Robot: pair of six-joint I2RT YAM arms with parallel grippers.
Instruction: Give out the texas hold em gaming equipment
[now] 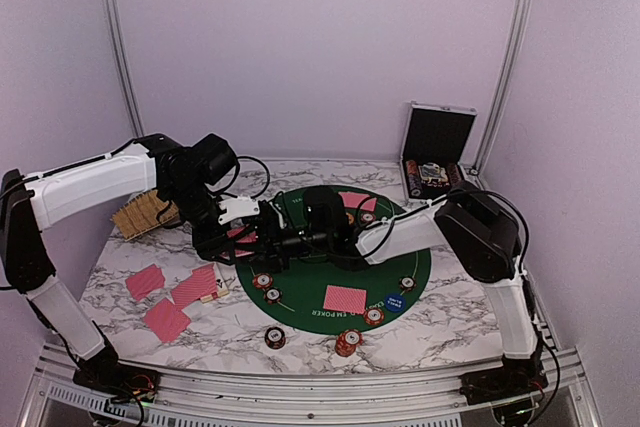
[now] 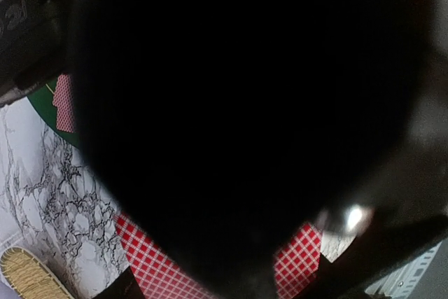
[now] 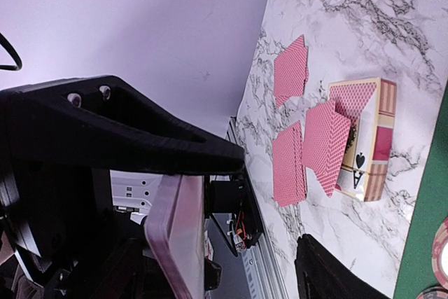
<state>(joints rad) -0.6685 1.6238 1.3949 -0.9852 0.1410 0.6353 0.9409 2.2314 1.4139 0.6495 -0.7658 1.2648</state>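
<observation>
Right tool (image 1: 284, 239) jaws apart near pink card (image 3: 175, 232); left tool (image 1: 233, 236) grip: cannot tell.

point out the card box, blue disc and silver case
card box (image 3: 371, 152), right wrist view, face by the spade
blue disc (image 1: 394, 301), top view, its centre
silver case (image 1: 440, 137), top view, lid's black lining

Three pink-red-backed cards (image 1: 146, 281) lie face down on the marble tabletop (image 1: 450, 322) at the left, the rightmost of them overlapping a card box (image 3: 364, 138) printed with an ace of spades. A fourth card (image 1: 345, 299) lies face down on the near part of the green mat (image 1: 300, 307), with a blue marker disc (image 1: 394, 301) just beside it. Striped poker chips (image 1: 262, 281) sit scattered flat on the mat, and a black chip and a small pile of red chips (image 1: 347, 343) lie on the marble just off its near edge.
</observation>
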